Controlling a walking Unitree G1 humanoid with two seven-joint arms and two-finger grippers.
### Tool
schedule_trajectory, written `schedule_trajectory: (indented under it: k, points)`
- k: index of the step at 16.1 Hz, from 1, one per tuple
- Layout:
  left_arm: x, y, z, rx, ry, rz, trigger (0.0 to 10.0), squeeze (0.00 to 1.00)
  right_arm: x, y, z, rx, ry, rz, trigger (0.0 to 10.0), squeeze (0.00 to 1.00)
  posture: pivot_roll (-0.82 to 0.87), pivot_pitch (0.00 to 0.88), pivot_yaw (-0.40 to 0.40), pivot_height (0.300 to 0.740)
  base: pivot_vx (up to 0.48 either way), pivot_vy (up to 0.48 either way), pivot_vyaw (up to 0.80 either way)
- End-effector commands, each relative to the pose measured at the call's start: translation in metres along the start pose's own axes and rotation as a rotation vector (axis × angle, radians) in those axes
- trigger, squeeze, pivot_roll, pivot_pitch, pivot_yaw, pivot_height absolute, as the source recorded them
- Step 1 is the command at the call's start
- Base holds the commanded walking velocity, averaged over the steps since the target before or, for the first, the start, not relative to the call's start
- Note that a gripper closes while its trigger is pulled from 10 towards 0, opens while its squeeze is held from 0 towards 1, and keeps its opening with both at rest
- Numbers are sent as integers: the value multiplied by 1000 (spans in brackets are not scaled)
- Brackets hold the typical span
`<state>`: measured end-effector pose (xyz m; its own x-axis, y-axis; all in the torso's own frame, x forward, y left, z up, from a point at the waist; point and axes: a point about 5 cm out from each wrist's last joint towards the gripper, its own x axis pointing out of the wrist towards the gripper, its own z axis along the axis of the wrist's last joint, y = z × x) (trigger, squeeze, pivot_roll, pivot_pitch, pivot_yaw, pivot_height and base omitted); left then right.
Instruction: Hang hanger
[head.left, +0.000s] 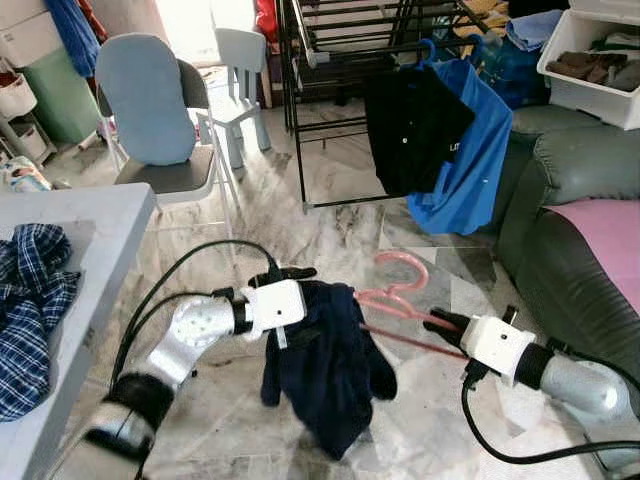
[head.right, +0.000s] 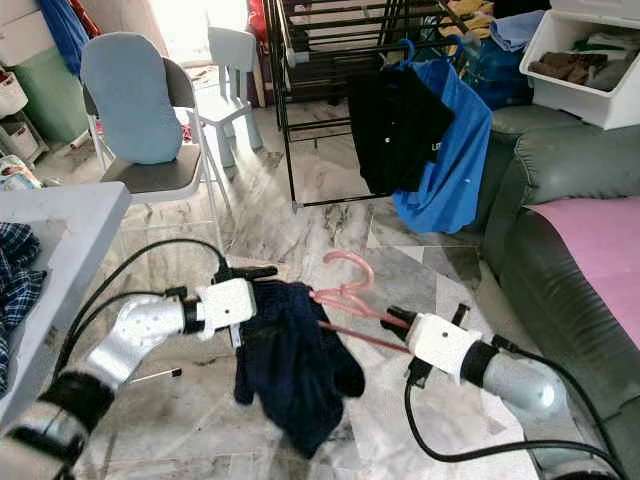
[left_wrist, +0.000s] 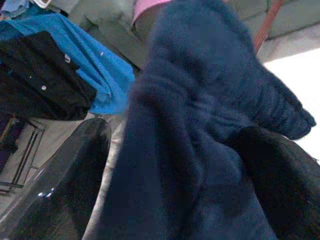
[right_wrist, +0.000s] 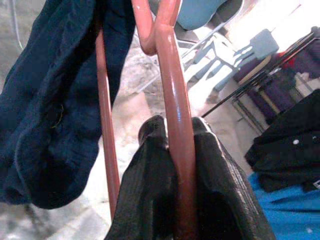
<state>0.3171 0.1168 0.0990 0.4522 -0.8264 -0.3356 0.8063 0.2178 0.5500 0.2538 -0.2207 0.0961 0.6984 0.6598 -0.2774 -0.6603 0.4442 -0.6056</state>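
Note:
A pink plastic hanger (head.left: 395, 290) hangs in the air over the marble floor, its hook pointing up. My right gripper (head.left: 445, 322) is shut on its shoulder bar; in the right wrist view the bar (right_wrist: 177, 150) runs between the two black fingers (right_wrist: 150, 195). A dark navy garment (head.left: 325, 365) droops from the hanger's left end. My left gripper (head.left: 290, 275) is open around the garment's top edge, and the cloth (left_wrist: 200, 125) lies between both fingers (left_wrist: 60, 190) in the left wrist view. Beyond stands a black drying rack (head.left: 345, 50).
A black shirt (head.left: 415, 125) and a blue shirt (head.left: 470, 160) hang on the rack's right side. A dark green sofa (head.left: 560, 250) runs along the right. A folding chair with a blue cushion (head.left: 150, 100) and a grey table (head.left: 100, 230) with plaid cloth (head.left: 30, 290) stand left.

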Motion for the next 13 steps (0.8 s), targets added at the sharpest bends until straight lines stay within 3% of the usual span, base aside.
schedule_trajectory:
  k: [1, 2, 6, 13]
  points:
    - [2, 7, 2, 5, -1, 1, 1451, 0, 2, -8, 7, -51, -38, -27, 10000, 0, -155, 0, 68, 740, 0, 0, 0]
    - [3, 10, 3, -3, -5, -3, 0, 0, 2, -8, 7, -63, -41, -33, 10000, 0, -155, 0, 68, 740, 0, 0, 0]
    - [7, 20, 7, 20, 9, -33, 0, 0, 1, -8, 6, -93, -39, -48, 10000, 0, -161, 0, 74, 740, 0, 0, 0]
    - [7, 19, -4, 0, 90, -121, 0, 0, 5, -9, 5, -123, -50, -57, 10000, 0, -165, 0, 70, 740, 0, 0, 0]
